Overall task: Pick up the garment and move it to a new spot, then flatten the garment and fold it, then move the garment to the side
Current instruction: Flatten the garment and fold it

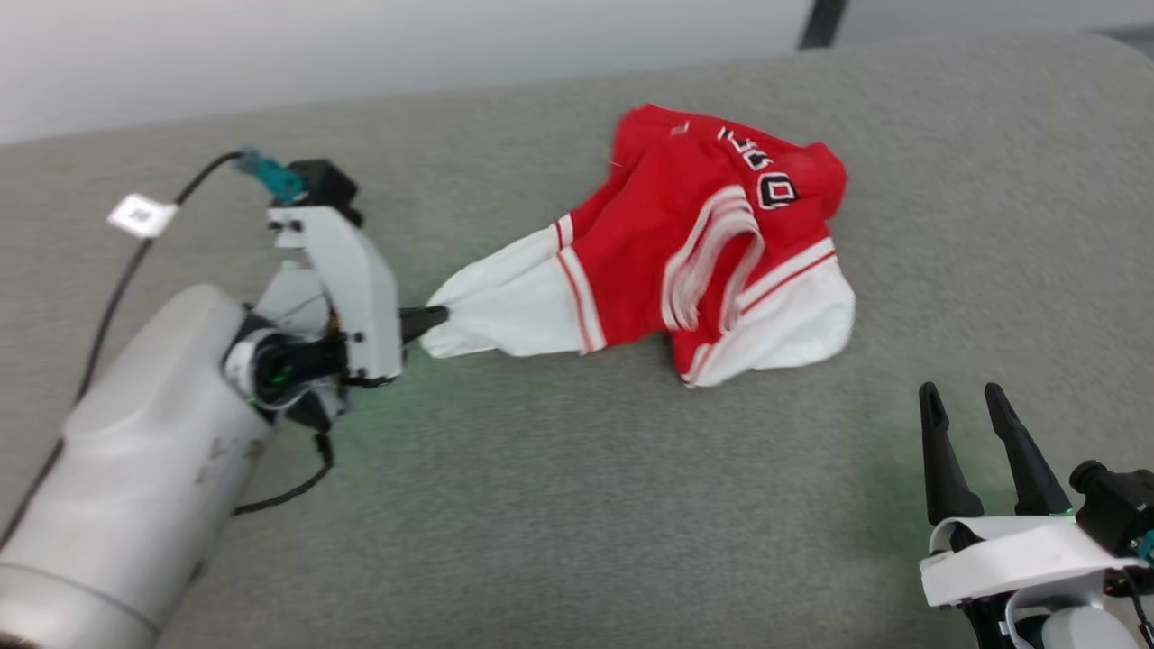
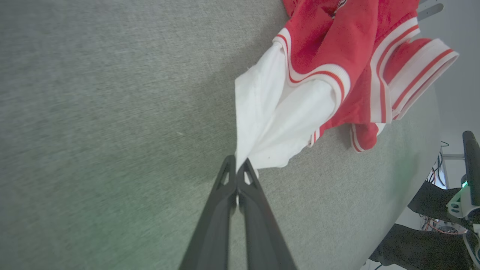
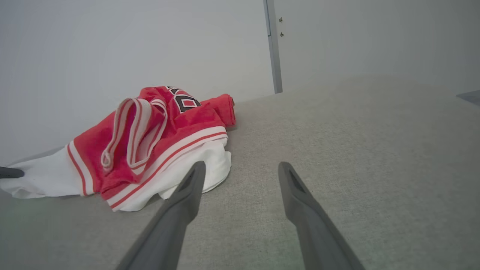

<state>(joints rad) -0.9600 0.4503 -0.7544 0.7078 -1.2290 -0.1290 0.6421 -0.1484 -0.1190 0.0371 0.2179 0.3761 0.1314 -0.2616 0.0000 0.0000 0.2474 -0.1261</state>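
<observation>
From its wrist, the left gripper point(image 2: 237, 164) is seen clamped on a sleeve of the garment point(image 2: 330, 41). The right gripper point(image 1: 961, 393) is held open, empty

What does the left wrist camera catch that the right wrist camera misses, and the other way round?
Left wrist view: a close look at the left gripper, pinched shut on the tip of a white sleeve.
Right wrist view: the right gripper, spread wide above the table and holding nothing, plus the black lettering on the red cloth and a pale wall behind.
Shared: the crumpled red-and-white garment lying on the grey surface.
</observation>
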